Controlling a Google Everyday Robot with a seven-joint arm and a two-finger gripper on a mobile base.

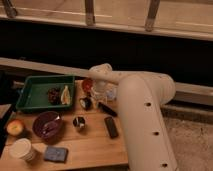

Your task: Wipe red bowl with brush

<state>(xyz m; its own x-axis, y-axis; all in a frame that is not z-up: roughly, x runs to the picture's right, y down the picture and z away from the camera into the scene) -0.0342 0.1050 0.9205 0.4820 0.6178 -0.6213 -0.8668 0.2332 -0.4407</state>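
One relation guides you: the slim black-handled brush lies just beside the gripper, its handle running right; whether the gripper holds anything cannot be told.

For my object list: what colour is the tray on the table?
Green tray, seen in the camera view; the gripper is beside the red bowl.

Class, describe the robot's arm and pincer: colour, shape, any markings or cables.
The arm is off-white, built of thick, smooth, rounded tube sections with a curved bend. Small dark round spots run down its side. No loose cables show. The pincer, at the arm's end beside the red bowl, looks pale with darker parts; finer detail cannot be made out.
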